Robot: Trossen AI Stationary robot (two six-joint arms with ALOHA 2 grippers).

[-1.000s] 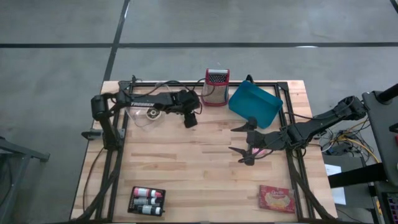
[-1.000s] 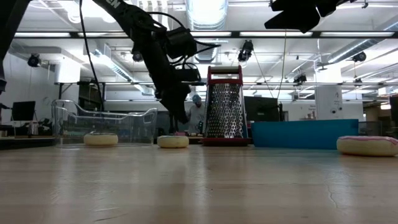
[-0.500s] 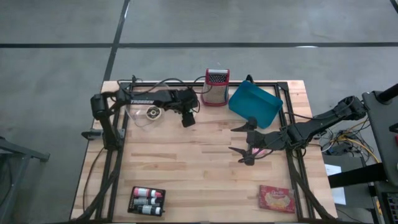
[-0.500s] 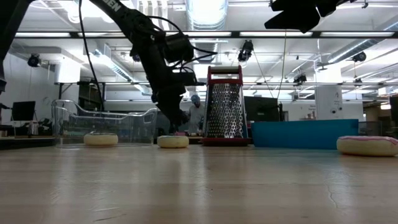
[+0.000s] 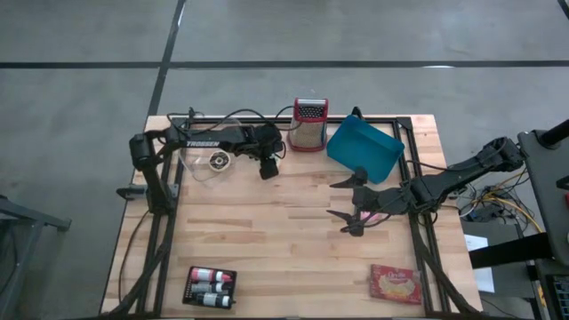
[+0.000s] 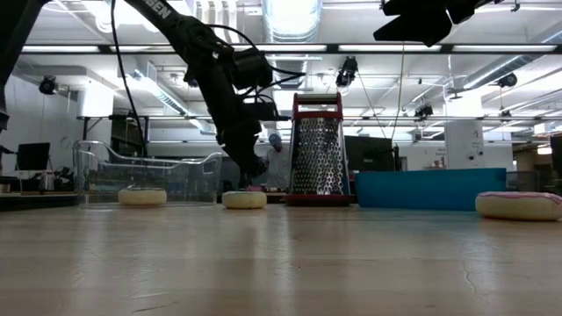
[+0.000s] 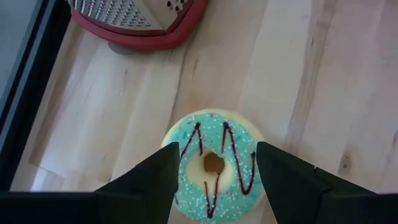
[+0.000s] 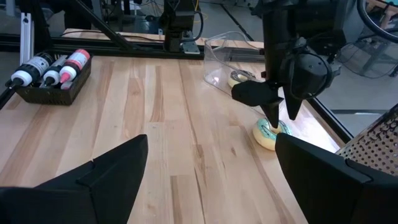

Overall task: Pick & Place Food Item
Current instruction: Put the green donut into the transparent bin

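The 2 fingers of the left gripper are set on either side of a donut with blue-green icing and dark zigzag lines. In the left wrist view the fingers stand at the donut's edges, with the hole seen between them; whether they actually press on it cannot be told. In the low view the donut is seen lying flat on the wooden table, with the left gripper just above it.

In the high view the left gripper is placed near the table's far edge, between a clear plastic container and a red-framed box grater. A second donut is seen inside the container.

The right gripper is held above the table on the right side, well apart from the donut, with its fingers spread wide and nothing between them. A pink donut lies on the table below it in the low view.

A blue tray lies tilted beside the grater. Near the front edge, a black rack of 3 bottles stands at the left and a red snack packet lies at the right.
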